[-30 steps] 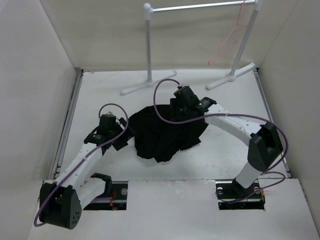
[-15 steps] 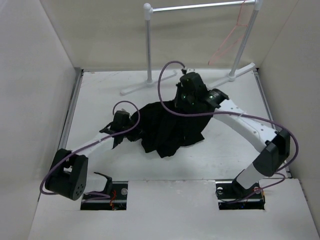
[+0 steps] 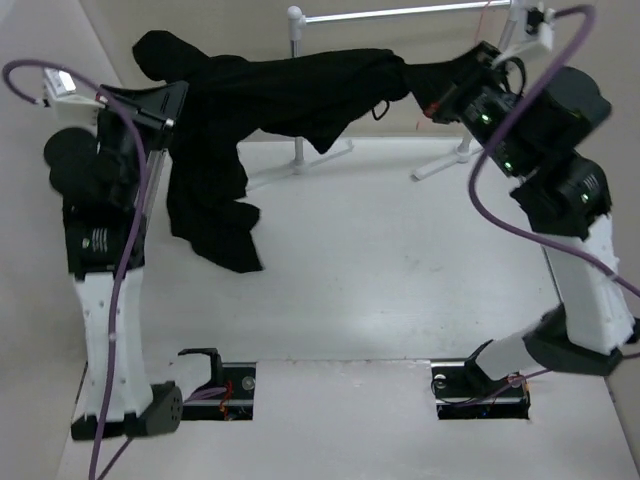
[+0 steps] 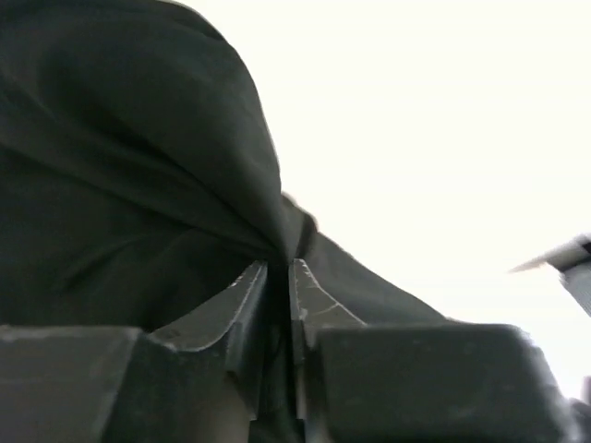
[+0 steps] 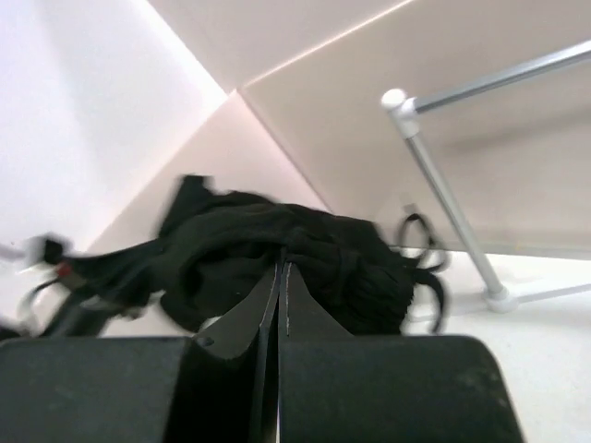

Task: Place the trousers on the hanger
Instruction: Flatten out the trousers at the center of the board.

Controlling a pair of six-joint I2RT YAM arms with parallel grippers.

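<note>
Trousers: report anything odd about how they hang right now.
The trousers are stretched mid-air between the left hand and right hand. They look bunched and twisted rather than flat, and one end droops in a crumpled fold below the left hand.

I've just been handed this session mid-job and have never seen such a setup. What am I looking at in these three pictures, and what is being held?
Two robot arms stand at the near edge of a white table. The overhead picture looks down from above and behind them. The other two pictures come from a camera on each wrist, looking along that arm's own fingers. The left gripper and the right gripper are each pinched shut on the black trousers. The trousers hang stretched between the grippers above the table, with one part dangling on the left. At the far side stands a white clothes rack.
</note>
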